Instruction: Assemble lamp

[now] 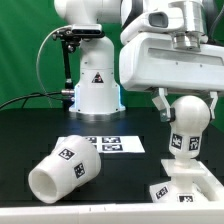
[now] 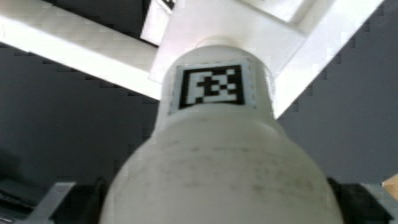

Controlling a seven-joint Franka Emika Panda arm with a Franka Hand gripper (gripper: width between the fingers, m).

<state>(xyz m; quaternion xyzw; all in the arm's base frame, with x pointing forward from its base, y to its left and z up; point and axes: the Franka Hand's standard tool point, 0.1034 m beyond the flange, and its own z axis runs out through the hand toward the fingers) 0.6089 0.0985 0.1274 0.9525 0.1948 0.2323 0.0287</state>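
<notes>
The bulb (image 1: 188, 130) is standing upright on the blocky base (image 1: 186, 192), at the exterior view's right, near the front of the black table (image 1: 30, 130). Its round head is pointing upward and its tagged neck is being carried by the top of the base. Whether the neck is fully seated cannot be told.

The gripper (image 1: 188, 112) is positioned directly above the bulb, with its fingers (image 1: 161, 105) hanging down on either side of the round head. The head is thus being enclosed between the two fingers at the level of their tips. The opening is roughly matching the width of the head. The pads are pressing on the head.

In the wrist view, the bulb (image 2: 214, 150) is being seen along its length, with its square tag (image 2: 214, 87) facing the camera. The gripper (image 2: 214, 200) is being shown only as two grey fingertips (image 2: 54, 200) at the outer sides of the head.

The shade (image 1: 65, 168) is lying on its side on the table, well apart from the gripper, toward the exterior view's left. The marker board (image 1: 110, 145) is lying flat farther back, between the shade and the bulb, in front of the white robot pedestal (image 1: 95, 85).
</notes>
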